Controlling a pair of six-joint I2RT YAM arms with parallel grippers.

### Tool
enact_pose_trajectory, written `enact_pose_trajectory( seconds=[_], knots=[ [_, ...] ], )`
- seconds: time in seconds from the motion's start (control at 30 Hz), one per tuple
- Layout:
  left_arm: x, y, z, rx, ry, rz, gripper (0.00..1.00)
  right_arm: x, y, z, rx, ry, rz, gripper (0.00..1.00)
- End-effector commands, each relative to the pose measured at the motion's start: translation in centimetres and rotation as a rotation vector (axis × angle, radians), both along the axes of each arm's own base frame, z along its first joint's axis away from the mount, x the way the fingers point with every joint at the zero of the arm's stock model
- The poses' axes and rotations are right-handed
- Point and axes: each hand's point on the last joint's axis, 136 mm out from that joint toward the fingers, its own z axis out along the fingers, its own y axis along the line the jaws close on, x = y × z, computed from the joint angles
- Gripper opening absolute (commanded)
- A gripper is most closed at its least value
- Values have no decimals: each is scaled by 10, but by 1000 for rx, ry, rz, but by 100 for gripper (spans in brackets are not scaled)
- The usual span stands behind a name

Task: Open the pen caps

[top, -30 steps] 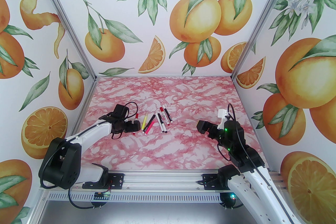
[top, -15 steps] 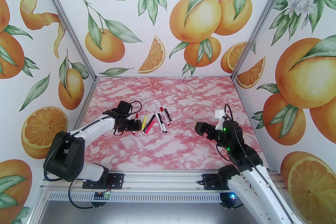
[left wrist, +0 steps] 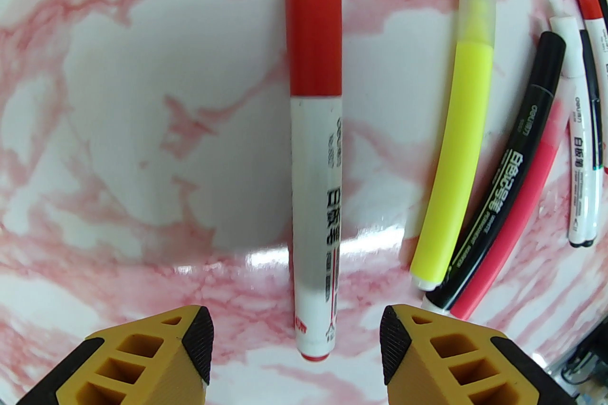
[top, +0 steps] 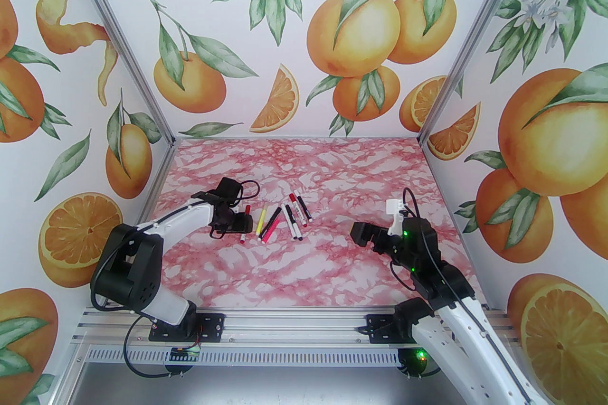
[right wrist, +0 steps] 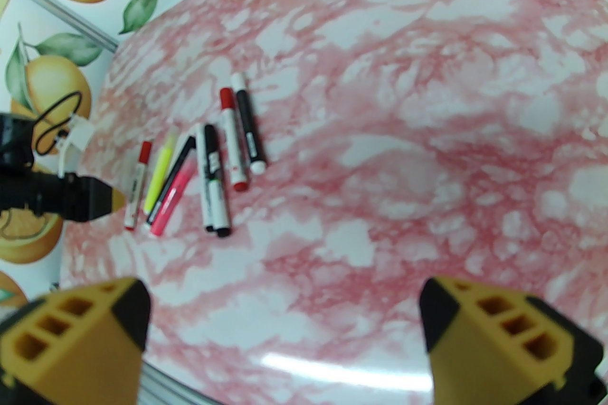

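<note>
In the top external view, the left arm is bending at the elbow and leaning forward, with its wrist low over the pink marble table (top: pixel 308 279). The left gripper (top: pixel 243 227) is pointing down over the leftmost marker, and the red cap (top: pixel 247 208) of this marker is sticking out just beyond the gripper on the far side. The other pens (top: pixel 289 218) are lying in a loose row just to the right of this gripper. The right arm is standing raised with a bent elbow. The right gripper (top: pixel 359 233) is pointing left above the table, and the pens are lying well apart from it, to its left.

In the left wrist view, the left gripper (left wrist: pixel 297 336) is hanging with its two fingertips (left wrist: pixel 199 332) spread on both sides of the near end of the white marker (left wrist: pixel 316 203). A gap is showing on each side, so the tips are not touching the marker. The red cap (left wrist: pixel 313 32) is sitting on the marker's far end, straight ahead of the fingers. A yellow highlighter (left wrist: pixel 460 146), a black marker (left wrist: pixel 513 189) and a pink highlighter (left wrist: pixel 517 222) are lying to the right of the gripper.

In the right wrist view, the right gripper (right wrist: pixel 285 322) is holding its jaws wide apart with nothing between them. The pen caps (right wrist: pixel 228 101) are sitting on their pens far ahead and to the left of it.
</note>
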Motion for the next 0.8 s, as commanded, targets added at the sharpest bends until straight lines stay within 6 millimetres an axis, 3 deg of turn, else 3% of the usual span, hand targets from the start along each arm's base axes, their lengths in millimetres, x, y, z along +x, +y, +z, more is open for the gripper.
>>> enact_pose_trajectory(
  seconds=[0.0, 0.43, 0.77],
  knots=[
    [16, -5, 6, 5, -43, -26, 55, 1, 5, 3, 9, -23, 29, 100],
    [28, -16, -5, -5, -55, -49, 43, 2, 4, 0, 4, -11, 21, 100],
    [31, -14, -13, 58, -44, -66, 31, 3, 4, -1, 2, -7, 20, 100]
  ],
)
